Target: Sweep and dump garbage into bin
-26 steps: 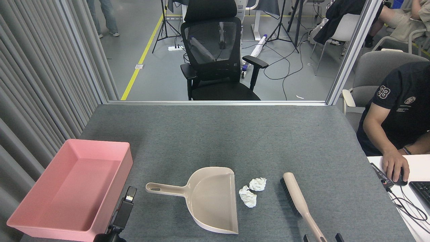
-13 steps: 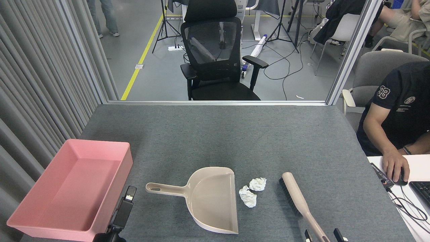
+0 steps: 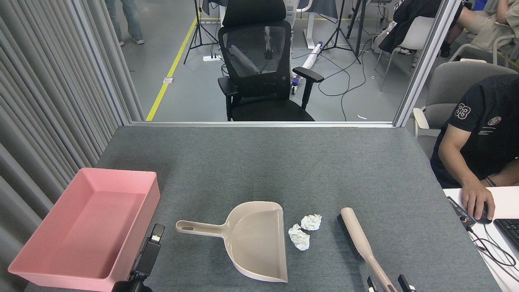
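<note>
Two crumpled white garbage wads [image 3: 311, 222] [image 3: 299, 238] lie on the grey table between the beige dustpan [image 3: 255, 239] and the brush [image 3: 357, 233]. The pink bin [image 3: 121, 174] stands at the left table edge. My right gripper [image 3: 385, 282] shows only its two fingertips at the bottom edge, one on each side of the brush handle with small gaps, so it is open. My left gripper [image 3: 156, 235] rises at the bottom left, between the bin and the dustpan handle [image 3: 194, 228]. It is dark and seen edge-on, so its state is unclear.
A person sits at the right with a hand [image 3: 478, 202] on a mouse on a white desk [image 3: 502, 202]. A black office chair [image 3: 259, 69] stands beyond the table's far edge. Grey curtain panels [image 3: 48, 101] line the left side.
My right gripper's fingertips have come a little further into view and closer together around the brush handle. The brush head shifted very slightly left. The left arm has not moved.
</note>
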Controlling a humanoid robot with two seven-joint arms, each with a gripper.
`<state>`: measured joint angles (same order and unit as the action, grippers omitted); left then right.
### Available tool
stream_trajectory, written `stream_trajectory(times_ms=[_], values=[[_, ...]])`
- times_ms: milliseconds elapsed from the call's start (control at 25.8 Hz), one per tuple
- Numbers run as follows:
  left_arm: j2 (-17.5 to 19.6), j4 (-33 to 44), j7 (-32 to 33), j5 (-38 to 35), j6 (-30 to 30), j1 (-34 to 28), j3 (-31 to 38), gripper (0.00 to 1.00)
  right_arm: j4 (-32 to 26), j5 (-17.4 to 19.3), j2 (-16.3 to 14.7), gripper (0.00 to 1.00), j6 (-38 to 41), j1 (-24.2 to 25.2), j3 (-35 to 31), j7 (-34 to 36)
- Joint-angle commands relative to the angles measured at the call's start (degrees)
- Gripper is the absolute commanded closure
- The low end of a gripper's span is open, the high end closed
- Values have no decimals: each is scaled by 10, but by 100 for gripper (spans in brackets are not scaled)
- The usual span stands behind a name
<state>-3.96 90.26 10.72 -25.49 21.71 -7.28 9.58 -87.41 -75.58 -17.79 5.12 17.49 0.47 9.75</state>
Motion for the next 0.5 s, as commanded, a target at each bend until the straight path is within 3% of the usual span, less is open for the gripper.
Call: stream_trajectory(times_ms=[0,271,348,464], values=[[0,0,0,0,0,1,0,1,0,0,-1,27,1,0,1,0],[0,2,0,-1,0,2,0,1,0,0,0,29,2,0,1,-2],[0,2,0,-1,0,2,0,1,0,0,0,35,2,1,1,-3],[0,2,0,-1,0,2,0,1,0,1,0,36,2,2,1,-4]])
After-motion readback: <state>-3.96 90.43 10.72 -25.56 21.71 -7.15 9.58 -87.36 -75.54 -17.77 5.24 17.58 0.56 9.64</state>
